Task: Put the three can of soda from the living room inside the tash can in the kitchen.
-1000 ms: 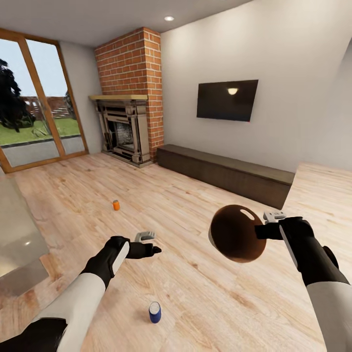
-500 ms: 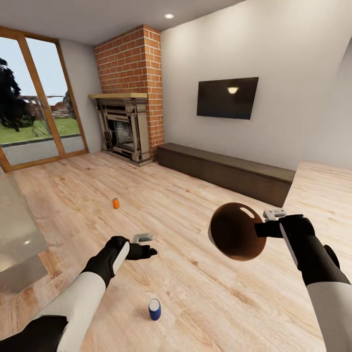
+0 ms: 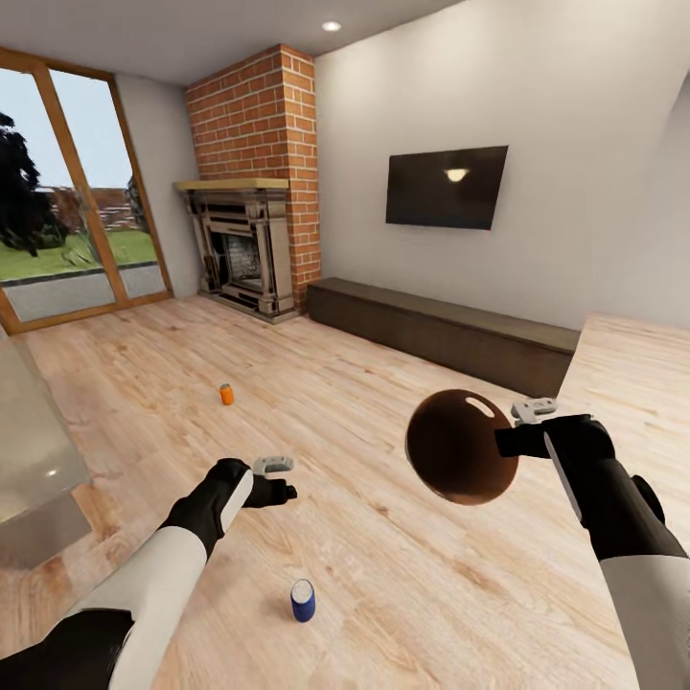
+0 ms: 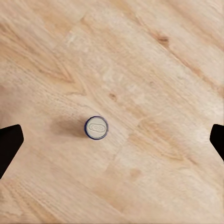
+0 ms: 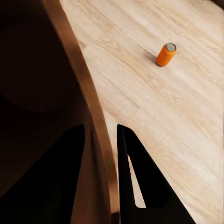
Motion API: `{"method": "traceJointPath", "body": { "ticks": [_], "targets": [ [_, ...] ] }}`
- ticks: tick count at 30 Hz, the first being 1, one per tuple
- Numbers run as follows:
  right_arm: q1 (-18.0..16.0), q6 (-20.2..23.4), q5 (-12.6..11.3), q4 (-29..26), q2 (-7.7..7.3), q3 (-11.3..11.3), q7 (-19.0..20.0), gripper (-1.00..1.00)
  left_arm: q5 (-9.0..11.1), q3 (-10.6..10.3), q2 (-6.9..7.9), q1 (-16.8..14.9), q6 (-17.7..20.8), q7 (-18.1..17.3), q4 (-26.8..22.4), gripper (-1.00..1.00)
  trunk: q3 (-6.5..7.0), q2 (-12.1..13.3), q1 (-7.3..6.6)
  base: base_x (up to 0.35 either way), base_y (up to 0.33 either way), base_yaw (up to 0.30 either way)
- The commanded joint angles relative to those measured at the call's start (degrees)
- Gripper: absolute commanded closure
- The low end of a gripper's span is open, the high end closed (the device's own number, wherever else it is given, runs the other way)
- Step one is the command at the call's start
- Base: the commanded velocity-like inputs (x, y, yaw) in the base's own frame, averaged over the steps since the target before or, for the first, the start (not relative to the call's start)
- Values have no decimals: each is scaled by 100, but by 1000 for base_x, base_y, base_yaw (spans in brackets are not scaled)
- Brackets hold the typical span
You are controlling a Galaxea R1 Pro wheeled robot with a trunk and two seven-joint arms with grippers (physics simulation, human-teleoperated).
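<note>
The right gripper (image 3: 522, 427) is holding the round tapered trash can with the glossy copper-brown inside (image 3: 460, 447) by its rim, out in front of the robot above the light wood floor (image 3: 383, 537); in the right wrist view the two dark fingers (image 5: 133, 172) are sitting on either side of the rim wall (image 5: 91, 116), the jaws closed on it. Compared with a second ago the can and the right hand are sitting a little higher and slightly further left in the head view, though the whole scene is shifting too, so part of that is the camera. The left gripper (image 3: 278, 471) is reaching forward over the floor, and it is now sitting a little higher and further left in the picture than before; in the left wrist view its fingertips (image 4: 9, 144) are showing at the two edges, the jaws spread wide with nothing between them. Directly below that camera an upright blue cylinder with a silver top (image 4: 96, 127) is standing on the floor, close in front of the robot (image 3: 303, 601). One small orange soda can with a silver-grey end (image 3: 227, 394) is standing upright on the floor further out, towards the red-brick fireplace (image 3: 251, 182), well apart from both grippers; it is also showing in the right wrist view (image 5: 165, 54). A long low dark-brown cabinet (image 3: 450, 335) is running along the white wall under a black wall screen (image 3: 447, 188).
</note>
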Motion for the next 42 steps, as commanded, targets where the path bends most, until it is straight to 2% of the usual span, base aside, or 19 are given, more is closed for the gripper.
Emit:
{"method": "traceJointPath", "body": {
  "ticks": [1,4,8,17,31,42],
  "targets": [
    [-4,0,34,-8,2,12,26,100,0,-19,-1,0,-1,2,4,-100,-17,-42,22,0,0,0],
    [-2,0,191,-14,7,52,30,100,3,-207,-7,-1,-5,11,20,-100,-71,-163,88,0,0,0],
    [0,0,258,-16,9,68,31,100,7,-388,-8,-1,-10,24,22,-100,-154,-323,176,0,0,0],
    [-4,0,274,-16,2,26,31,100,8,-439,-13,-1,-39,22,27,-100,-386,-684,373,0,0,0],
    [-4,0,269,-62,-27,-43,31,100,28,-447,-6,25,-86,4,1,-100,-512,-684,373,45,19,0],
    [-5,0,245,-802,-48,-64,46,100,10,-444,-14,26,-83,3,19,-100,-565,-684,373,275,72,0]
  ]
}}
